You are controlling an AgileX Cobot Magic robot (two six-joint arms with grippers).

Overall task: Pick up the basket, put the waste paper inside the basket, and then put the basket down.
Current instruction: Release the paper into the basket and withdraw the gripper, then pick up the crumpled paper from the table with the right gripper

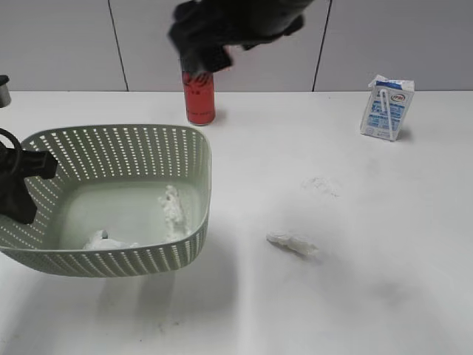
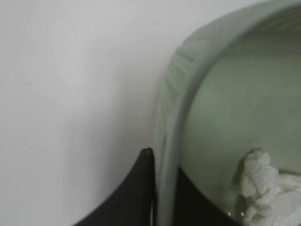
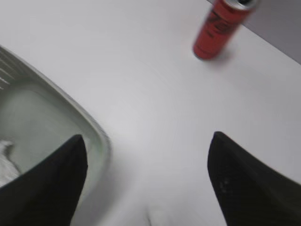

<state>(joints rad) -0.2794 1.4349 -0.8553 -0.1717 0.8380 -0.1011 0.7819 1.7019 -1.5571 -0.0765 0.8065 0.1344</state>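
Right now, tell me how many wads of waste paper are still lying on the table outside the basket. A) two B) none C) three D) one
D: one crumpled wad lies on the bare table to the right of the basket, while two other white wads already sit on the basket floor.

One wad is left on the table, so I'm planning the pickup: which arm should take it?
Right. Its gripper is open and empty, while the left gripper clamps the basket rim; the waste paper lies on the right.
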